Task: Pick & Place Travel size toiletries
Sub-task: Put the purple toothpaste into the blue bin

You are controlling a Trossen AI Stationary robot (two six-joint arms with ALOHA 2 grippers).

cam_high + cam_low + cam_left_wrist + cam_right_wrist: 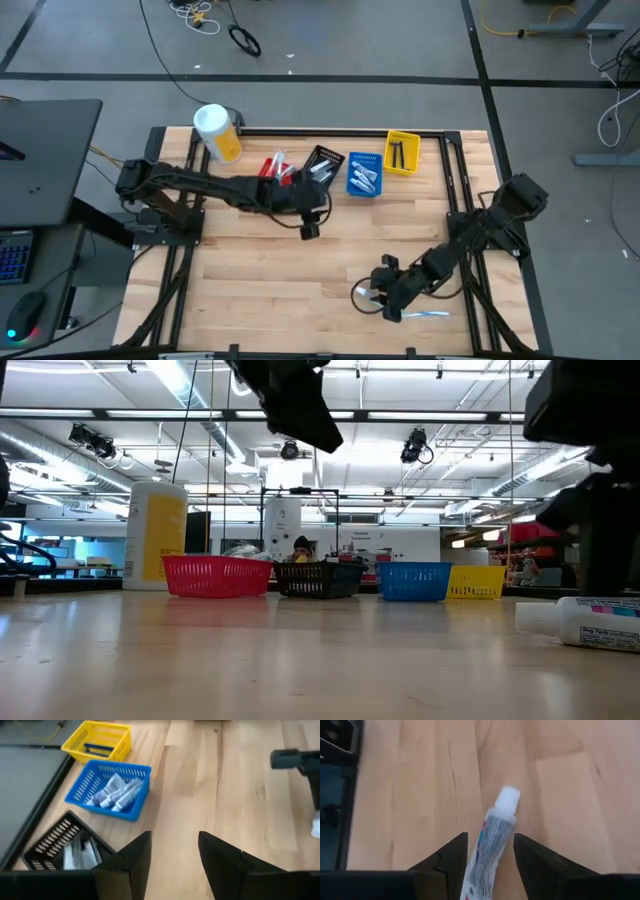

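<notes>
**A:** So what's the tube actually look like? The one on the near right of the table.

**B:** It's a small toothpaste tube (492, 847), white body with a white screw cap and busy blue and reddish print along it. It's lying flat on the wood table (410, 795). The right gripper (490, 852) sits right over it with its fingers spread, one on each side of the tube body, cap poking out beyond the tips. I can't tell if the fingers are touching it.

**A:** Does it show from table height?

**B:** Yep, on the far right of the low view: white tube on its side, cap pointing left, blue label.

**A:** Anything else loose?

**B:** A slim pale toothbrush (425, 314) just on the near side of that gripper in the high view.

**A:** And the left one?

**B:** The left gripper (175, 855) is up over the middle of the table, fingers apart with nothing between them, near the bins. The blue bin (109, 789) has a pile of little white tubes (117, 796), the black bin (65, 847) holds some greyish packets I can't make out, the yellow bin (97, 740) has dark sticks in it. The red bin (217, 575) sits left of those, next to a big yellow canister (155, 535).
</notes>
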